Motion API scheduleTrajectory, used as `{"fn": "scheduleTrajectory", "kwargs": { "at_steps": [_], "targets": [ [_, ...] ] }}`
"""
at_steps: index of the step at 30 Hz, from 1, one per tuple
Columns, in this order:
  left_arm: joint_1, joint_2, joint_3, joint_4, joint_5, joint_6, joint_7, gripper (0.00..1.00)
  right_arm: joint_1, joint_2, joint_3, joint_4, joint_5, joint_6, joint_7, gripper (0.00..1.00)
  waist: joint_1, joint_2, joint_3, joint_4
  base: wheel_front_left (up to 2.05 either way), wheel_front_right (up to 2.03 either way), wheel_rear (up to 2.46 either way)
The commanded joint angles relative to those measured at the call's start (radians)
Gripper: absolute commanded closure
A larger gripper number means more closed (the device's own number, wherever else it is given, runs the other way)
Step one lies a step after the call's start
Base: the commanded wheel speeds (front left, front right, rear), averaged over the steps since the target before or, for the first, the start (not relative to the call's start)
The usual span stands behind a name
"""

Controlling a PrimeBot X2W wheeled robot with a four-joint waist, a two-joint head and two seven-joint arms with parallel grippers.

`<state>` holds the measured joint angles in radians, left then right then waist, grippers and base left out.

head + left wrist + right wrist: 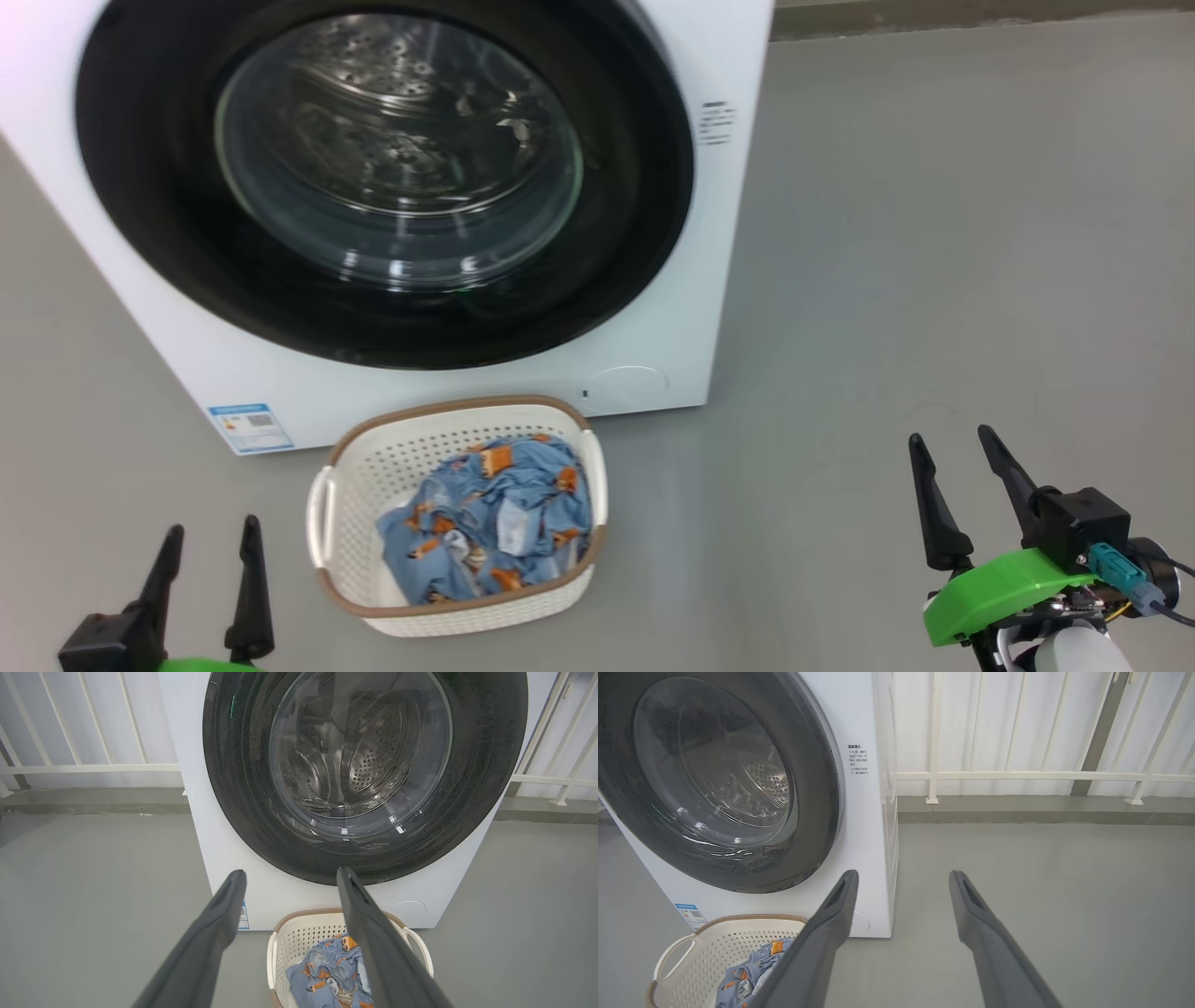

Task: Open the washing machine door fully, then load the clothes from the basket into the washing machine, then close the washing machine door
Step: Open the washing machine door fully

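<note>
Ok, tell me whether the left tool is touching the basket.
Apart: the head view shows bare floor between the left tool and the basket.

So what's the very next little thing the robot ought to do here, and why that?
Probably raise one gripper to the rim of the washing machine door to pull it open. The door is shut, the clothes lie in the basket before it, and the left gripper and right gripper are both open and empty. Which edge holds the catch I cannot tell.
</note>
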<state>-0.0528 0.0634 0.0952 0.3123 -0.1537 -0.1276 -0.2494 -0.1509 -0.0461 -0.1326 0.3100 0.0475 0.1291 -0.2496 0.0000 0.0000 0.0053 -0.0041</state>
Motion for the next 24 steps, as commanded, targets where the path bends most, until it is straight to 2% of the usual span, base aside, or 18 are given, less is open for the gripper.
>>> {"fn": "scheduleTrajectory", "kwargs": {
  "at_steps": [1,11,24],
  "targets": [
    [-0.047,0.017,0.038,-0.035,-0.005,-0.003,-0.012,0.00,-0.040,-0.004,0.025,-0.029,0.007,0.002,-0.012,0.00,0.0000,0.0000,0.002,0.001,1.18,1.18,-2.36],
    [-0.039,0.025,0.018,-0.057,0.007,-0.003,-0.012,0.00,-0.041,-0.004,0.022,-0.046,0.016,0.002,-0.012,0.00,0.0000,0.0000,0.019,0.002,0.75,0.75,-1.49],
    [-0.030,0.029,0.005,-0.067,0.001,-0.003,-0.012,0.00,-0.038,-0.004,0.029,-0.047,0.032,0.002,-0.012,0.00,0.0000,0.0000,0.020,0.004,0.06,0.06,-0.12]
  ]
}}
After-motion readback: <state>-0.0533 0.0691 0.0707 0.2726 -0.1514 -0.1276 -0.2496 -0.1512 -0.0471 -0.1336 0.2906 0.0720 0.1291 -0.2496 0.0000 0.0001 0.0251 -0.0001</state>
